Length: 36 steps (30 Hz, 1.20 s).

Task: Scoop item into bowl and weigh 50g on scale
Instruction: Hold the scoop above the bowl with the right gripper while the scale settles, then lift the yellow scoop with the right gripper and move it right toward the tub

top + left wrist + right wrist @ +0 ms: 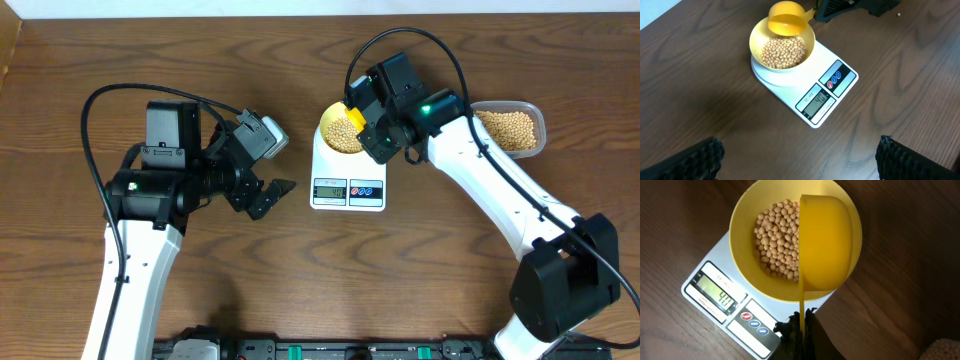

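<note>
The brown wooden desk [80, 60] carries everything. The right arm [500, 190] reaches from 5 o'clock toward the centre. The left arm [130, 260] rises from 7 o'clock. The left fingers [690, 160] are spread wide and grip nothing, hanging above bare desk at 9 o'clock of the scale [348, 178]. The white scale sits near the centre, its display [720, 294] at the 6 o'clock end showing a figure that starts with 4. A clear tub [510, 128] of beans lies at 3 o'clock of the scale. The bowl [757, 35] stands on the scale's 12 o'clock end. The right fingers [790, 335] are pinched on the handle of a yellow scoop [825, 245], tipped over the bowl's 3 o'clock side. Beans [777, 237] lie heaped in the bowl.
</note>
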{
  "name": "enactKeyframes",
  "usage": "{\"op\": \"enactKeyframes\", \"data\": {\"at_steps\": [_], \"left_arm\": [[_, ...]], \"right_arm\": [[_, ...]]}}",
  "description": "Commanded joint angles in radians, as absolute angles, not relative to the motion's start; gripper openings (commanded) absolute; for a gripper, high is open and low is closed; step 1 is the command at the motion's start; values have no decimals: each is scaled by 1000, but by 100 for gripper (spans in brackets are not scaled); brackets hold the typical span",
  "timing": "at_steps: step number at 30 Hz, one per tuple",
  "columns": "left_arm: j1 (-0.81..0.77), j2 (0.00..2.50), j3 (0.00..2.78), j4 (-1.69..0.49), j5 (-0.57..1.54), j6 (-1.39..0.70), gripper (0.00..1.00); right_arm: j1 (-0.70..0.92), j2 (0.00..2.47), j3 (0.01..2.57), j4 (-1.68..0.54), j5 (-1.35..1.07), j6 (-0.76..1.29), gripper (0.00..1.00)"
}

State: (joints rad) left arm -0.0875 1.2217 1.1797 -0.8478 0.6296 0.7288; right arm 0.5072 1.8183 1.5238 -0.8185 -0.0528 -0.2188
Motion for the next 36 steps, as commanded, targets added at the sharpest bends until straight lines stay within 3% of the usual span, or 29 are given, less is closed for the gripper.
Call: {"op": "enactKeyframes", "data": {"at_steps": [1,36], "left_arm": [[-83,1222,1195,-848,639,717,99],[-83,1222,1194,-848,639,717,99]], "right_arm": [[503,1802,1542,-820,-59,-226,1],[464,1802,1542,-839,-173,-243,1]]}}
